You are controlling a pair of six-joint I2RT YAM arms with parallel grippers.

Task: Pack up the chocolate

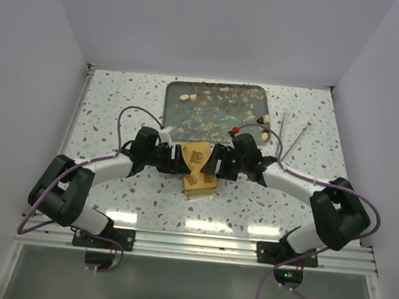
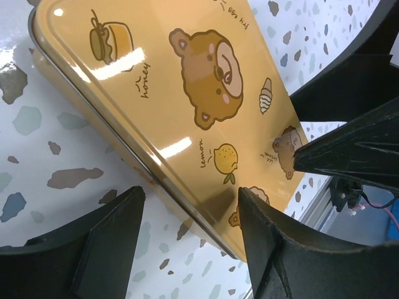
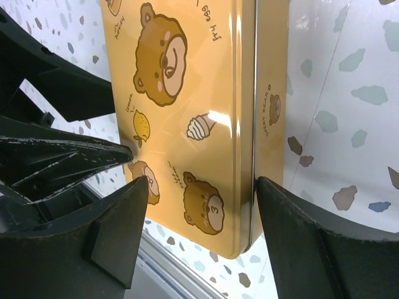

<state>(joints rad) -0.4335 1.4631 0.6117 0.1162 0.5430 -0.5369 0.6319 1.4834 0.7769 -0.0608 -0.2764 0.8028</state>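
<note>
The gold tin (image 1: 200, 169) with bear prints lies closed on the table in front of the teal tray (image 1: 215, 110). Chocolate lies on the tray: cream lumps (image 1: 185, 97) at its back left, a dark lump (image 1: 261, 120) and cream ones at its right edge. My left gripper (image 1: 183, 163) is open at the tin's left side; in the left wrist view the left gripper (image 2: 190, 193) straddles the tin's (image 2: 187, 106) long edge. My right gripper (image 1: 214, 163) is open at the right side; close up, the right gripper (image 3: 202, 182) has one finger (image 3: 293, 230) against the rim of the tin (image 3: 187, 93) and the other over the lid.
Two thin sticks (image 1: 289, 138) lie on the terrazzo table right of the tray. A small red piece (image 1: 235, 130) is part of the right arm, on its wrist cable. The aluminium rail (image 1: 198, 242) with both arm bases runs along the near edge.
</note>
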